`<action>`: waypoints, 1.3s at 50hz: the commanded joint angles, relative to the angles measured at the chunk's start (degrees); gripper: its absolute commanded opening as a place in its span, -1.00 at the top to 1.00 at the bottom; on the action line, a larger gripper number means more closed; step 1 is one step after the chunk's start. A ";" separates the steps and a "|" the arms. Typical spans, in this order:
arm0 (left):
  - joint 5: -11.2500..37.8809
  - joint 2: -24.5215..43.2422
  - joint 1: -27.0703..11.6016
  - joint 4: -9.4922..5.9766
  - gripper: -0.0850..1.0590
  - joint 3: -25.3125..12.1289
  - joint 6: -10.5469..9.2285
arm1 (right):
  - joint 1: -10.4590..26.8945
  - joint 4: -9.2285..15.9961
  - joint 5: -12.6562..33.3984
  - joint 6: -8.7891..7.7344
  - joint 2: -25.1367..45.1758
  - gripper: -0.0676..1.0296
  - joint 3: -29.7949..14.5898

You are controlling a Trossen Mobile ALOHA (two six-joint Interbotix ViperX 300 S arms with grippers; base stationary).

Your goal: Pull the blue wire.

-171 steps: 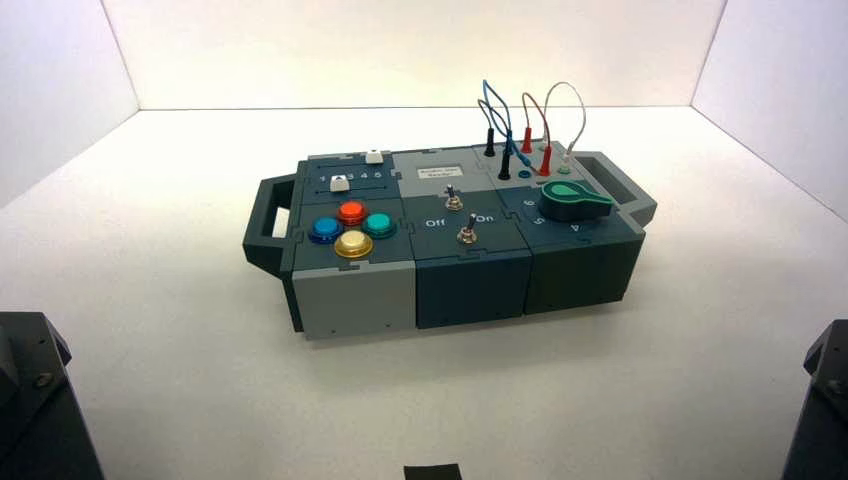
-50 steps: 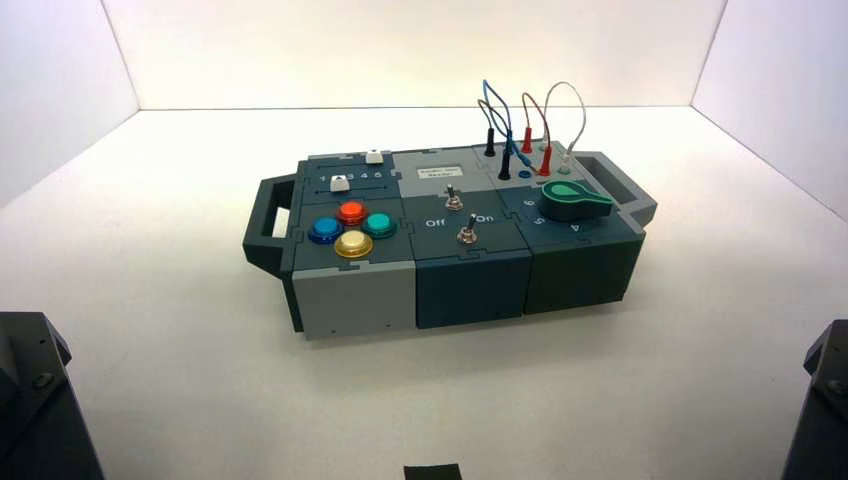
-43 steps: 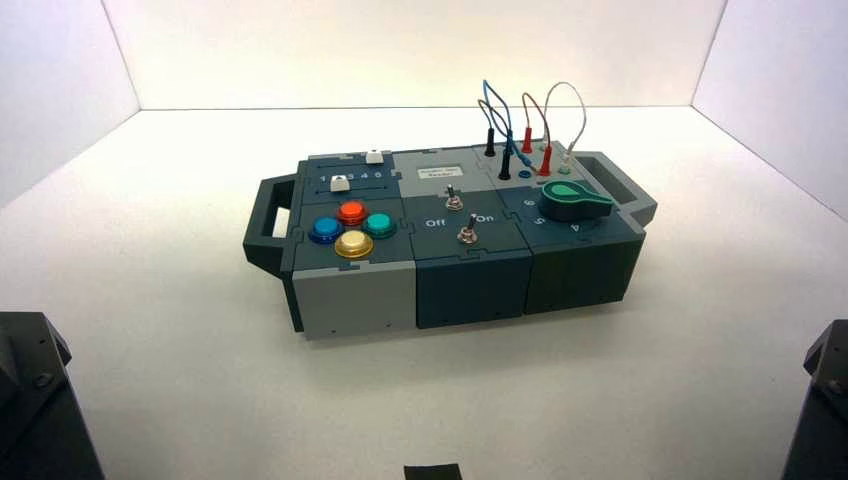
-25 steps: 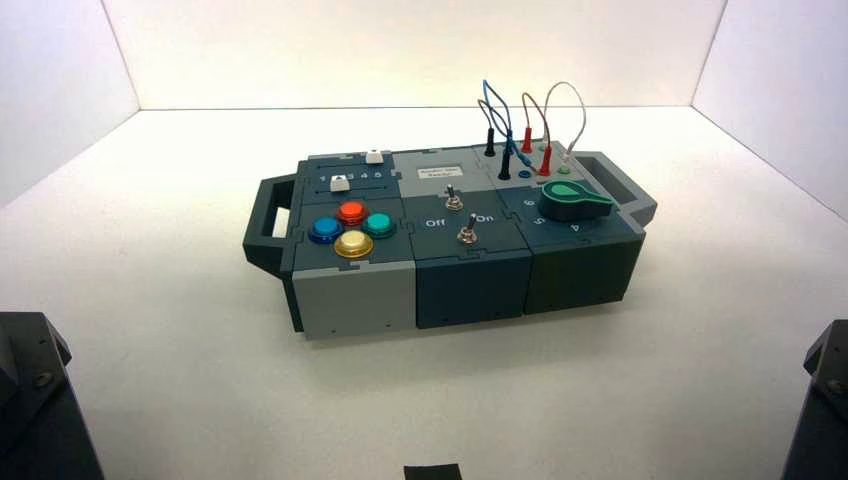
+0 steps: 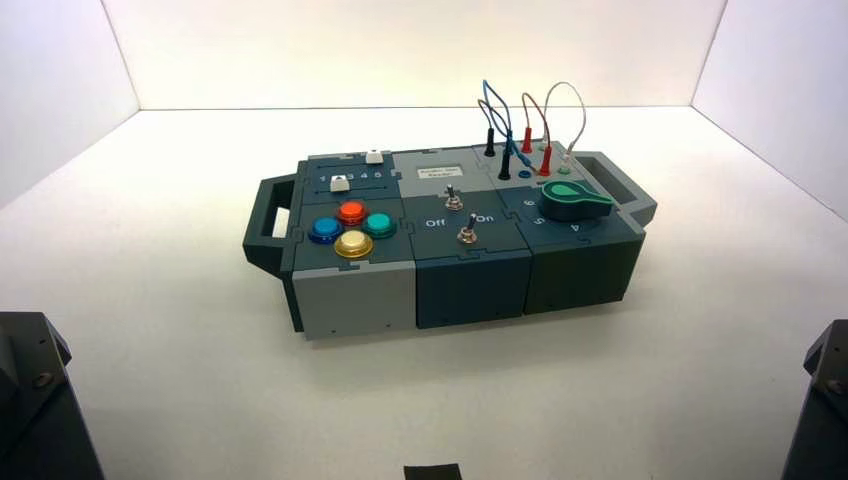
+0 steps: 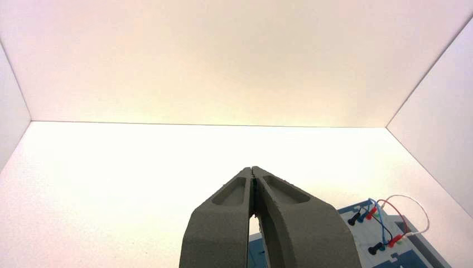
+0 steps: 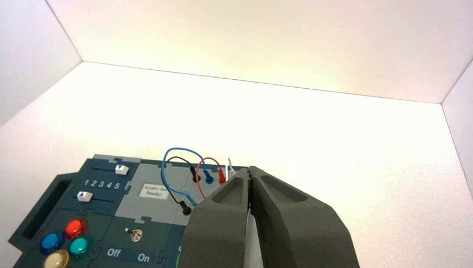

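Box [image 5: 470, 285], many-moduled, handled at both ends: sitting mid-worktop [image 5: 440, 400], its right end lying slightly farther back than its left.

Blue wire [image 7: 165, 162], the item sought: arching above the light grey panel [image 7: 131, 202] at the box's far right, one blue plug [image 7: 208, 177] standing toward the far edge, the other [image 7: 191, 199] leaning nearer the front; whether this second plug is sitting fully in its socket, cannot tell.

Companion wires, same panel: black [image 7: 177, 158], looping beside the blue; red [image 5: 535, 98] and white [image 5: 565, 84], arching farther right.

Left gripper [image 6: 251, 168]: idling at the worktop's near left, fingers closing on nothing, tips meeting.

Right gripper [image 7: 250, 167]: idling at the near right, fingers likewise meeting, holding nothing.

Sliders, white, a pair, far left: the far one [image 7: 121, 170] standing at the 5 end, the near one [image 7: 85, 196] at the 2.

Buttons, four, near left: red [image 5: 351, 212], blue [image 5: 325, 230], green [image 5: 379, 225], yellow [image 5: 353, 243], clustering together.

Toggle switches, two [image 5: 454, 198] [image 5: 467, 231]: occupying the middle.

Knob, green [image 5: 574, 200]: sitting near right.

Display [image 7: 154, 191]: reading "Ready!" on its lower line.
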 commanded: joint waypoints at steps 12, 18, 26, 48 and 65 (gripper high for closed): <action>-0.97 1.41 0.26 -0.26 0.90 -1.49 -0.62 | 1.05 0.09 -1.49 -0.18 0.53 0.92 -1.14; -1.49 2.20 0.26 -0.18 0.91 -1.67 -0.62 | 1.05 0.09 -2.37 -0.09 1.05 0.92 -0.88; -3.69 4.83 0.26 -0.26 0.91 -1.76 -0.53 | 1.05 0.00 -3.43 -0.18 3.43 0.92 -0.97; -4.92 8.00 0.26 0.00 0.91 -3.60 0.00 | 1.05 -0.18 -3.69 -0.53 5.80 0.92 -1.14; -2.64 7.73 0.26 -0.09 0.91 -3.78 0.00 | 4.22 -0.18 -3.43 -0.53 5.89 0.92 -1.85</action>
